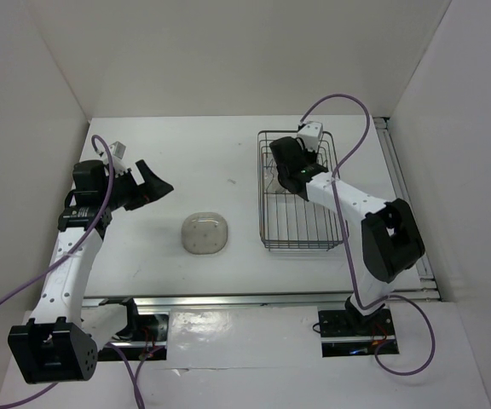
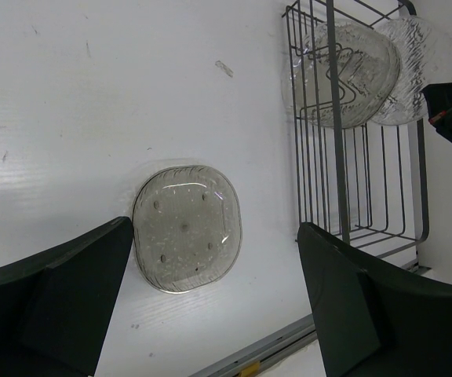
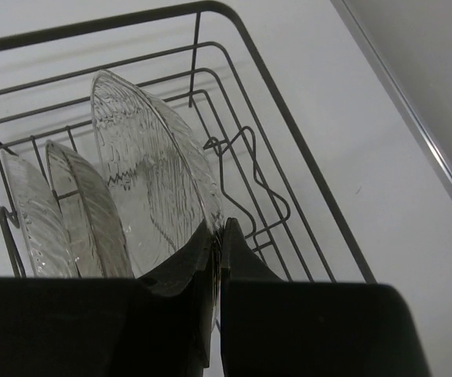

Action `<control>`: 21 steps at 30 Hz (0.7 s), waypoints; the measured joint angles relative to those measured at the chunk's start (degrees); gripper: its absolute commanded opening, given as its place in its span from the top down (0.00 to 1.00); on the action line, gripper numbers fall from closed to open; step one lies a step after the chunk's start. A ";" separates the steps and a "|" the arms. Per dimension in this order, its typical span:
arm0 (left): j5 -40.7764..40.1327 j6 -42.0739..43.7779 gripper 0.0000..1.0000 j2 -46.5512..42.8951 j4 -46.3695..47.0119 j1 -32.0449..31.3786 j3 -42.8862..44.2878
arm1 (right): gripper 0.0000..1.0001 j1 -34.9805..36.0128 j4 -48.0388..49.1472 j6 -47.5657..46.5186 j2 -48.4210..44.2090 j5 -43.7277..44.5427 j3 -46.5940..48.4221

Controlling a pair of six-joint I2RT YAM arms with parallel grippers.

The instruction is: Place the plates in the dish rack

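Right wrist: right gripper clamped on clear plate rim, steadying it upright in dish rack beside two racked plates | left gripper spread wide, unused | grey plate flat mid-counter, toward near edge, unloaded.

Seen from above, a greyish plate lies flat mid-table with bare surface all round it. The left gripper, jaws spread wide, hangs at its 10 o'clock. At its 3 o'clock, past a bare strip, the dish rack blocks sideways entry with its wire walls. The rack's 12 o'clock half is crowded: two upright plates, and the right gripper pinching a clear plate. Its 6 o'clock half shows only wires. White walls close off 9, 12 and 3 o'clock.
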 measured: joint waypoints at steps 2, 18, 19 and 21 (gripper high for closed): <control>0.02 0.00 0.00 0.00 0.00 0.00 0.00 | 0.94 0.15 -0.02 0.20 0.76 -0.35 0.00; 0.11 0.00 0.00 0.00 0.00 0.00 0.00 | 0.56 -0.13 0.46 0.98 1.20 -2.67 0.00; 0.11 0.02 0.00 0.00 0.02 0.00 0.00 | 0.55 -0.17 0.55 0.96 1.22 -2.86 0.00; 0.17 0.02 0.00 0.00 0.00 0.00 0.00 | 0.47 -0.22 0.90 0.98 1.20 -3.34 0.00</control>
